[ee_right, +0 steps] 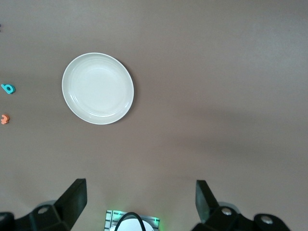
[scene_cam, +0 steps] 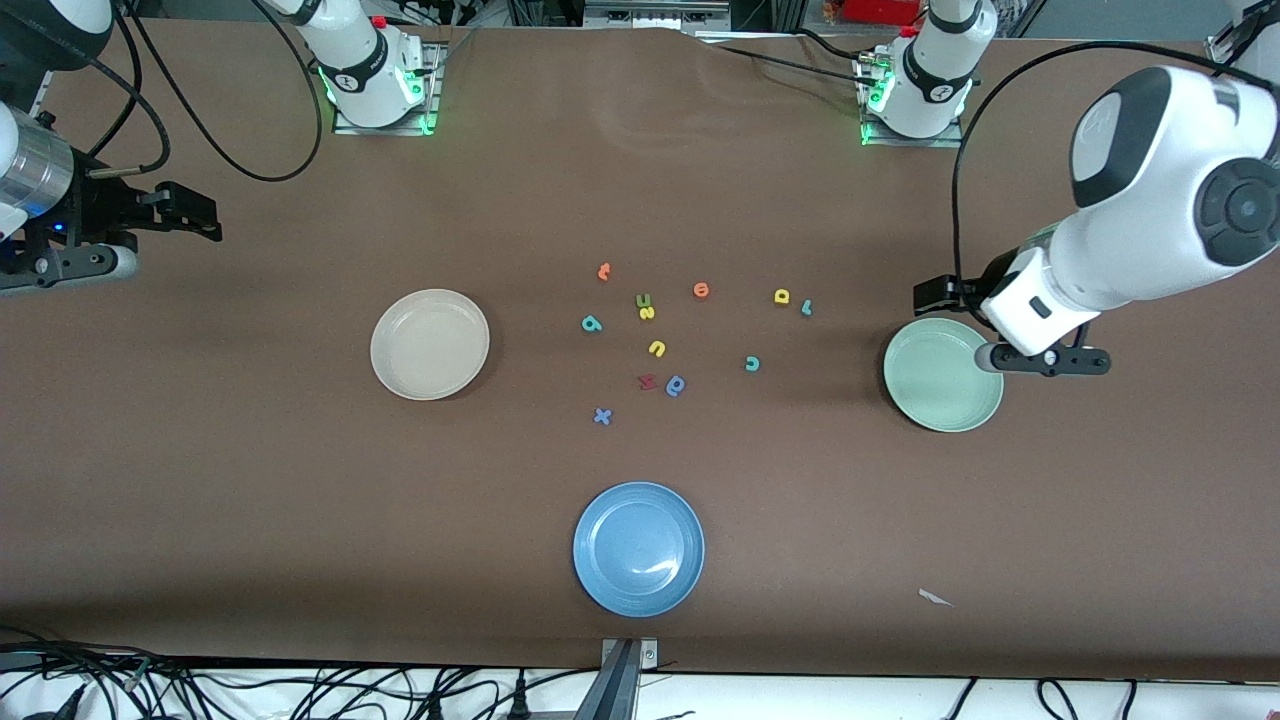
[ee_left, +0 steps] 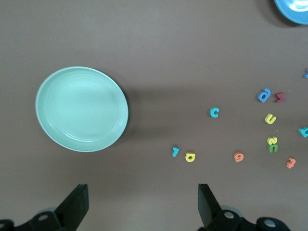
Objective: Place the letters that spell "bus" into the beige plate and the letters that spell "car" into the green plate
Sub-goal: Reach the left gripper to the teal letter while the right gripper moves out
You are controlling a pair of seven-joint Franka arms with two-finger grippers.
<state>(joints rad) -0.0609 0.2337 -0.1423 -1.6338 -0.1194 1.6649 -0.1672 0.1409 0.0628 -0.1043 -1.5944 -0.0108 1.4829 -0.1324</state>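
Observation:
The beige plate [scene_cam: 430, 343] [ee_right: 97, 88] lies empty toward the right arm's end. The green plate [scene_cam: 942, 374] [ee_left: 82, 109] lies empty toward the left arm's end. Between them lie the teal "b" [scene_cam: 591, 323] [ee_right: 7, 88], yellow "u" [scene_cam: 656, 348] [ee_left: 270, 119], yellow "s" [scene_cam: 647, 313] [ee_left: 272, 141], teal "c" [scene_cam: 752, 363] [ee_left: 214, 112], yellow "a" [scene_cam: 782, 296] [ee_left: 190, 156] and teal "r" [scene_cam: 807, 308] [ee_left: 175, 152]. My left gripper [scene_cam: 935, 295] [ee_left: 143, 192] hangs open and empty, high by the green plate's rim. My right gripper [scene_cam: 190, 212] [ee_right: 139, 190] hangs open and empty, high over bare table at its own end.
A bright blue plate [scene_cam: 638, 548] lies nearest the front camera. Other letters mix with the task's own: two orange ones [scene_cam: 603, 271] [scene_cam: 701, 290], a green one [scene_cam: 645, 300] touching the "s", a red one [scene_cam: 647, 381], a blue round one [scene_cam: 676, 386] and a blue "x" [scene_cam: 602, 416].

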